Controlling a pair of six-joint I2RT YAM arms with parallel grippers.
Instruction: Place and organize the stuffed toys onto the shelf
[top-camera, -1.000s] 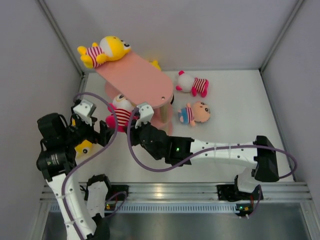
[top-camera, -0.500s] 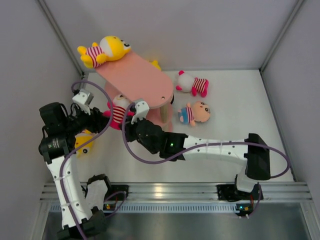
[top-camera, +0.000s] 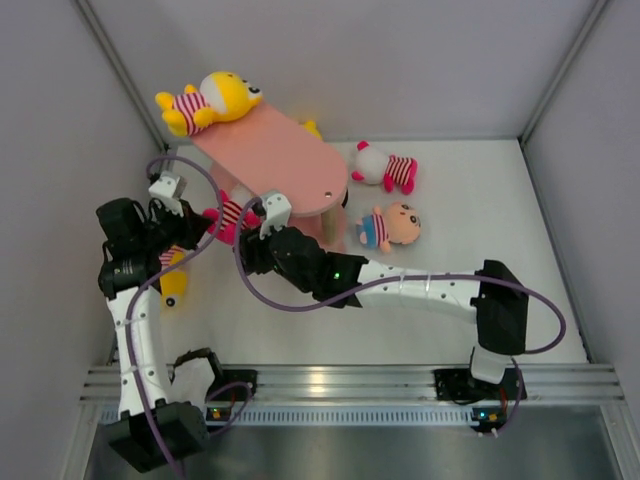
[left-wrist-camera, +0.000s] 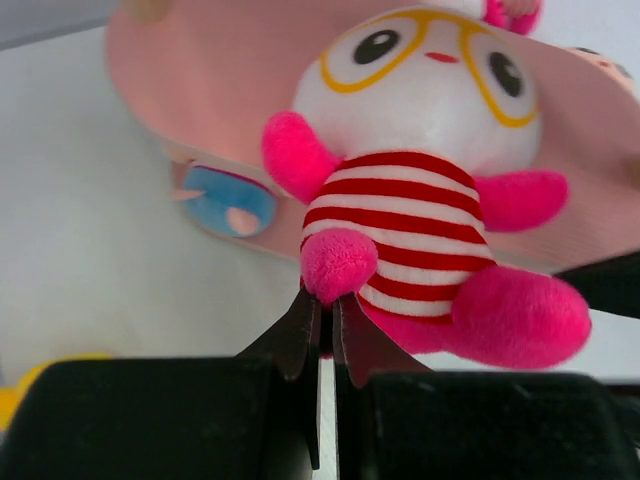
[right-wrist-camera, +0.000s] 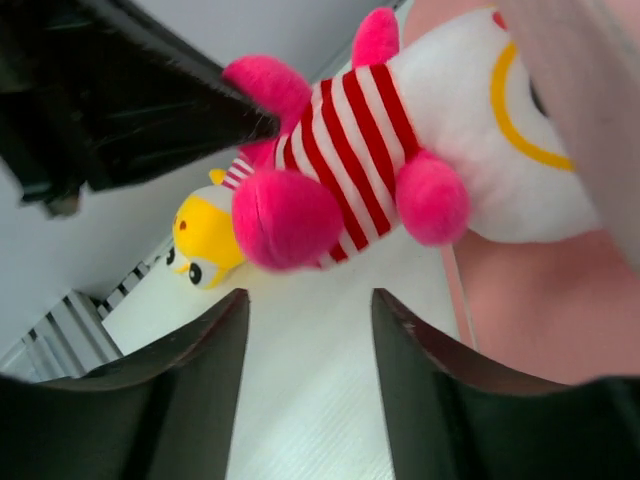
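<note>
One toy (left-wrist-camera: 400, 230), seemingly in left gripper (left-wrist-camera: 322, 300)

Robot lab test cell, not a home. Bare white table (top-camera: 480, 230), boxed in by plain grey panels (top-camera: 400, 60) on aluminium extrusion posts (top-camera: 122, 70) behind and to both sides of the pink shelf (top-camera: 275, 165). In front of the shelf, a slotted aluminium rail (top-camera: 350, 380) carries the left arm (top-camera: 135, 320) and right arm (top-camera: 420, 290), with purple cables (top-camera: 290, 309) looped loose. Only props are stuffed toys (top-camera: 385, 168) around the shelf, incl. a pink stuffed toy (left-wrist-camera: 420, 200) at its left edge.
</note>
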